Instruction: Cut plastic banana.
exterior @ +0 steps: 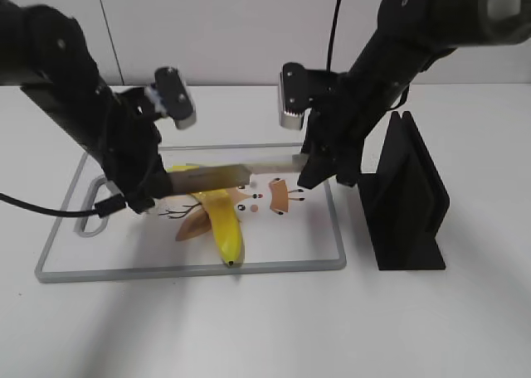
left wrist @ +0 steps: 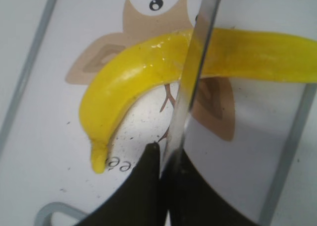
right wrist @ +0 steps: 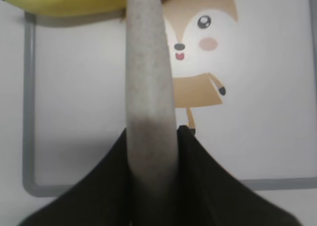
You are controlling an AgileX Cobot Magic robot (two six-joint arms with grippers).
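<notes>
Progress: yellow plastic banana (exterior: 222, 216) uncut on white cartoon-print cutting board (exterior: 315, 249), at 6 o'clock | right gripper (exterior: 319, 172) clamps grey knife handle (right wrist: 148, 112) | left gripper (exterior: 139, 197) pinches silver blade (left wrist: 195, 67) tip | blade across banana; cut remains, I judge.

A white cutting board (exterior: 58, 244) with a grey rim lies flat on a pale table (exterior: 249, 328), a rounded handle loop (exterior: 93, 220) at its left edge. Printed on the board is a cartoon deer (right wrist: 198, 47) with a brown body, black eyes and a pink cheek. Just right of the board stands a black rack (exterior: 411, 200), upright on the table. Behind the table rises a plain light wall (exterior: 224, 26).
</notes>
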